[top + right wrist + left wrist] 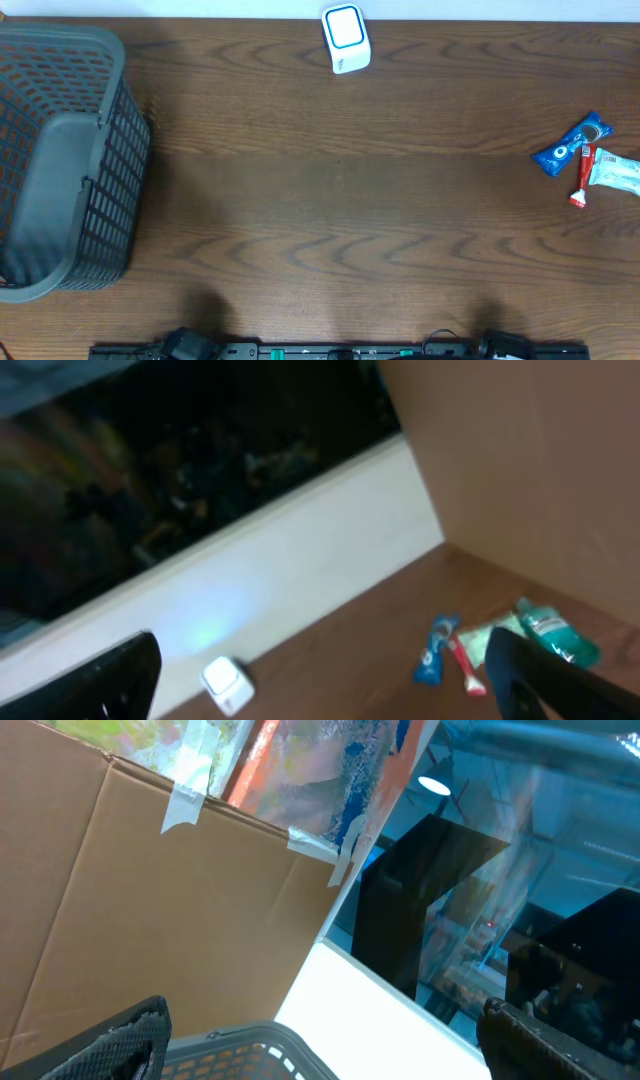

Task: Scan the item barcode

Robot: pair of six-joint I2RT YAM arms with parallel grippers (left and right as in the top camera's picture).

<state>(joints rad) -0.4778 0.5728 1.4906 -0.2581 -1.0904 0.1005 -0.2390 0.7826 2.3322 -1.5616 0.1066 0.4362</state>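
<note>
A white barcode scanner (346, 38) with a blue-ringed window stands at the table's far edge; the right wrist view shows this scanner (228, 685) low and left of centre. Items lie at the far right: a blue snack packet (571, 146), a red tube (583, 180) and a pale green packet (615, 172). In the right wrist view the blue packet (435, 650) and the red tube (462, 665) lie beside a teal bottle (555, 630). My right gripper (325, 685) is open, empty and far from them. My left gripper (325, 1050) is open and empty, drawn back from the basket.
A large grey mesh basket (60, 160) fills the table's left end. Both arms sit drawn back at the table's near edge, with only dark parts showing there in the overhead view. A brown cardboard wall (180, 920) stands behind the basket.
</note>
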